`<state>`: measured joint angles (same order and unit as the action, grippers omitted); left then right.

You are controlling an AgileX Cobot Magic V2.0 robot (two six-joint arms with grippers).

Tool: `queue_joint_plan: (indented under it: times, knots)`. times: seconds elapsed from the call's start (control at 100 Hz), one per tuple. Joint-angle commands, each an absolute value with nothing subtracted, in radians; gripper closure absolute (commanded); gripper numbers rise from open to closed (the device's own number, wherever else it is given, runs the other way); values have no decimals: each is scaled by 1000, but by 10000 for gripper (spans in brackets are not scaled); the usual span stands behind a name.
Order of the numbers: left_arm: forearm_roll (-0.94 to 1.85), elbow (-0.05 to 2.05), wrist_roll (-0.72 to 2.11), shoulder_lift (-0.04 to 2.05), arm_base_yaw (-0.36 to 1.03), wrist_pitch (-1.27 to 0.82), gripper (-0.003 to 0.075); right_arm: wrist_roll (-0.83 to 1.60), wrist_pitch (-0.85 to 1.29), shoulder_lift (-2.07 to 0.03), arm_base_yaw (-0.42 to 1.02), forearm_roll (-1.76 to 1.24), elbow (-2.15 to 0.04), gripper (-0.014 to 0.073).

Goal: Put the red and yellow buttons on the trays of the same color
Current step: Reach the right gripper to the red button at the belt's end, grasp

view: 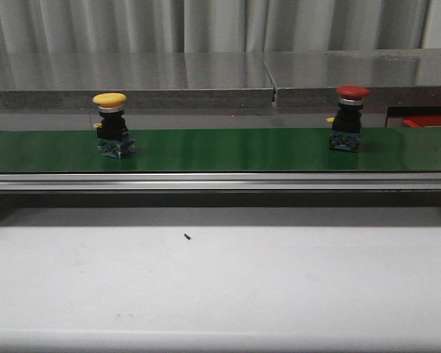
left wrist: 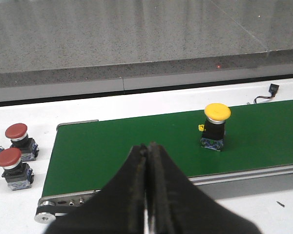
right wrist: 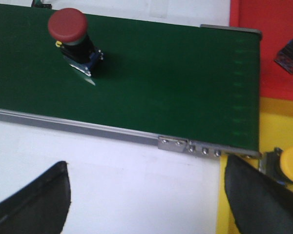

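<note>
L gripper (left wrist: 147, 195): black fingers pressed together, nothing between them, hanging over the near rail of the green conveyor belt (left wrist: 151, 146). R gripper (right wrist: 146, 195): fingers spread wide, empty, over white tabletop (right wrist: 112, 165) just short of the belt's end.

Yellow mushroom-cap push button w/ black body and blue base (view: 112, 123) stands on the belt toward its left end, about midway across. Red mushroom-cap push button, same build (view: 350, 116), stands toward the right end, also about midway across. Both upright, long axis vertical, caps up. Yellow one carries a small yellow tab on the side facing the belt's left end.

Beyond the belt's right end: red tray (right wrist: 273, 44) w/ a part only partly in view, and yellow tray (right wrist: 278, 131) holding another yellow-cap button (right wrist: 288, 165) at its near edge. Two spare red-cap buttons (left wrist: 14, 151) sit on the table off the belt's left end.

Step in hand, prob: R arm picks the red button. Best approach from above, fingers straddling the black body under the cap, not the cap itself; squeeze centred so it stays vertical. Risk: tipping it.
</note>
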<state>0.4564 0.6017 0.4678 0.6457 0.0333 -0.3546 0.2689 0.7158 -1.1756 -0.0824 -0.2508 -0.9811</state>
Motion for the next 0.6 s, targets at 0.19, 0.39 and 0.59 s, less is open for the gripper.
queue_joint_plan:
  times: [0.19,0.39,0.59]
  knots:
    - [477,628,470,646,41,-287,739,292,676,-1466,-8,-271,-1231,-41]
    - [477,628,470,646,41,-287,739,292,711,-1621,18,-272,-1372,-41]
    - [477,628,470,646,41,-287,739,292,711,-1736,16,-271,-1487,-41]
